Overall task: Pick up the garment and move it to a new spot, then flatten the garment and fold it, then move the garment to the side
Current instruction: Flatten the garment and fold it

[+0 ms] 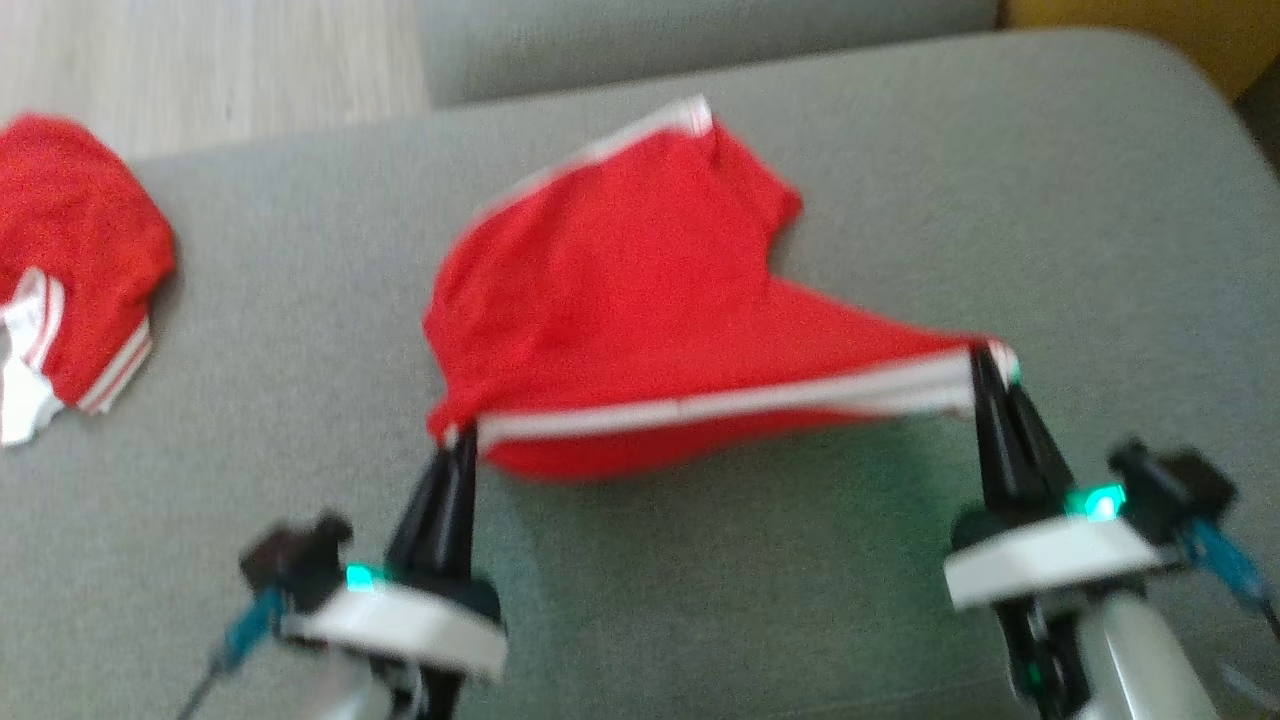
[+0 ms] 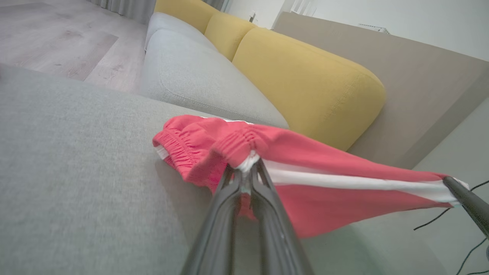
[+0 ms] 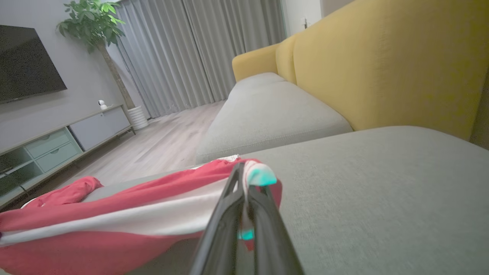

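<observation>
The garment [image 1: 610, 290] is a pair of red shorts with white side stripes, spread over the grey sofa seat [image 1: 300, 330]. Its near striped edge is lifted and stretched taut between my two grippers. My left gripper [image 1: 458, 438] is shut on the garment's left corner, at the elastic waistband [image 2: 244, 151]. My right gripper [image 1: 990, 360] is shut on the right corner, where the white stripe ends [image 3: 256, 173]. The far part of the garment [image 2: 183, 145] rests on the cushion. In the left wrist view the right gripper's fingers [image 2: 464, 198] show at the far right, at the garment's end.
A second red garment with white trim [image 1: 70, 270] lies crumpled at the seat's left edge. Yellow back cushions [image 2: 305, 80] rise behind the seat, and another grey seat section [image 3: 267, 110] adjoins it. Wooden floor [image 1: 200, 60] lies beyond. Bare cushion spreads to the right [image 1: 1050, 200].
</observation>
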Tool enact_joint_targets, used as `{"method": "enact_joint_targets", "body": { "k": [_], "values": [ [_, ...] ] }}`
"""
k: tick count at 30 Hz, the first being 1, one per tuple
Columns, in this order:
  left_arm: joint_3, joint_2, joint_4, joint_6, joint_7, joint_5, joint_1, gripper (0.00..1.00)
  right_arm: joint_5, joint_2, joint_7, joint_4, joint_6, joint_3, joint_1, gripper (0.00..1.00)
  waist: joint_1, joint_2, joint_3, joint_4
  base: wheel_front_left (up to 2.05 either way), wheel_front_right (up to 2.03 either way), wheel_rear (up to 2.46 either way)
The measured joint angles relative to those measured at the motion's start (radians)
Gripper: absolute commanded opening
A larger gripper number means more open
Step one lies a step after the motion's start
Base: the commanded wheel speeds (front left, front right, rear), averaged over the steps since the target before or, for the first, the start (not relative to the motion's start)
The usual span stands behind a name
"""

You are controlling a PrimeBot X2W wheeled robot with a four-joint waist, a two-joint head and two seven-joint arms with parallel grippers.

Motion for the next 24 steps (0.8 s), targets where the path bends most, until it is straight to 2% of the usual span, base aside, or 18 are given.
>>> {"method": "enact_joint_targets", "body": {
  "k": [6, 11, 17, 24],
  "values": [
    [-0.007, 0.020, -0.198, 0.080, 0.002, -0.017, 0.218, 0.00, -0.021, 0.005, 0.102, -0.242, 0.000, -0.053, 0.237, 0.00, 0.0000, 0.0000, -0.088, -0.027, 0.00, 0.00, 0.00],
    [-0.034, 0.028, -0.304, 0.125, 0.042, -0.021, 0.294, 0.00, -0.022, 0.006, 0.149, -0.352, 0.000, -0.101, 0.313, 0.00, 0.0002, 0.0000, -0.087, -0.021, 0.00, 0.00, 0.00],
    [-0.035, 0.021, -0.307, 0.141, 0.073, -0.042, 0.278, 0.00, -0.038, 0.008, 0.186, -0.341, 0.000, -0.119, 0.264, 0.00, 0.0004, 0.0000, -0.044, 0.022, 0.00, 0.00, 0.00],
    [-0.030, -0.049, -0.184, 0.132, 0.127, -0.085, 0.101, 0.00, -0.074, 0.005, 0.241, -0.178, 0.000, -0.123, 0.000, 0.00, 0.0006, 0.0000, 0.034, 0.103, 0.00, 0.00, 0.00]
  ]
}}
